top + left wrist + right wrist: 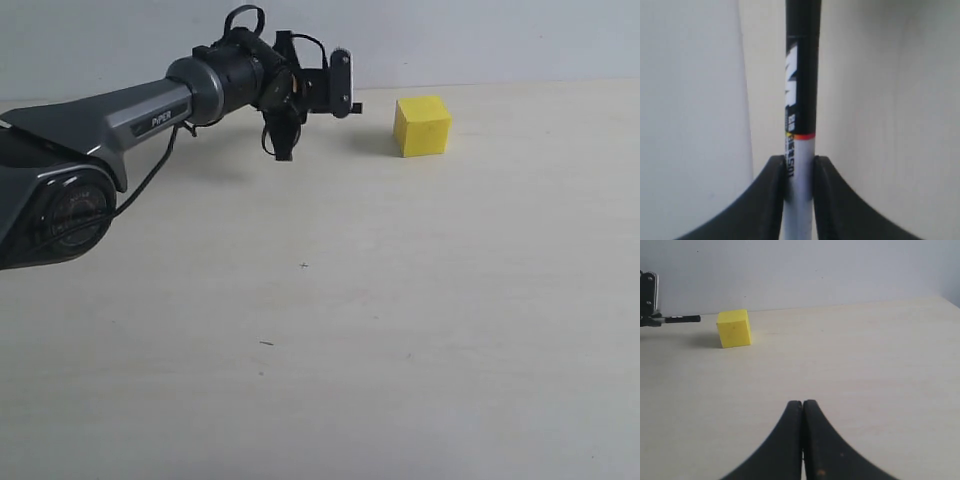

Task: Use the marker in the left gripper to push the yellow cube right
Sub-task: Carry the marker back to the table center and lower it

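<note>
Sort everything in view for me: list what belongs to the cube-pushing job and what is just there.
In the job:
- left gripper, shut on the marker
- marker, its tip short of the cube, with a gap between them
- yellow cube, resting on the table

Just there:
- right gripper, shut and holding nothing
- table, the surface under everything

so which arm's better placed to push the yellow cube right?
Left. The left gripper is clamped on the marker, whose tip points at the yellow cube from its left, a gap away. The right gripper is shut, empty and farther off.
</note>
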Action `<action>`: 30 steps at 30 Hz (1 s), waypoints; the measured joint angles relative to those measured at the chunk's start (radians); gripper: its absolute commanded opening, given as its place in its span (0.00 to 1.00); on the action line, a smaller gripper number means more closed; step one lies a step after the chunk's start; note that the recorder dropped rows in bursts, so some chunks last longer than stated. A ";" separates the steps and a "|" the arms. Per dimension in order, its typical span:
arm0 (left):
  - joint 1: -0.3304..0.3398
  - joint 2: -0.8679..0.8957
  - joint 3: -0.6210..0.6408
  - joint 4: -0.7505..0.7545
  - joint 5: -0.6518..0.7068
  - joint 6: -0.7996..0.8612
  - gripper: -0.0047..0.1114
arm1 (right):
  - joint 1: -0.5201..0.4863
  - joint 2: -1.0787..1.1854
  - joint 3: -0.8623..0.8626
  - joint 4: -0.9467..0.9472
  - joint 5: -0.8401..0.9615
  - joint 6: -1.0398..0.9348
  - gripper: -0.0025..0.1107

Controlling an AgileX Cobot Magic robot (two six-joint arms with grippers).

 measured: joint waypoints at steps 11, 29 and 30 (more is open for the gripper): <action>0.013 -0.113 0.000 0.026 0.599 -0.656 0.04 | 0.000 0.000 0.000 0.000 0.000 0.000 0.02; -0.303 -0.573 0.731 -0.095 0.467 -1.309 0.04 | 0.000 0.000 0.000 0.000 0.000 0.000 0.02; -0.321 -0.606 0.779 -0.094 0.411 -1.372 0.04 | 0.000 0.000 0.000 0.000 0.000 0.000 0.02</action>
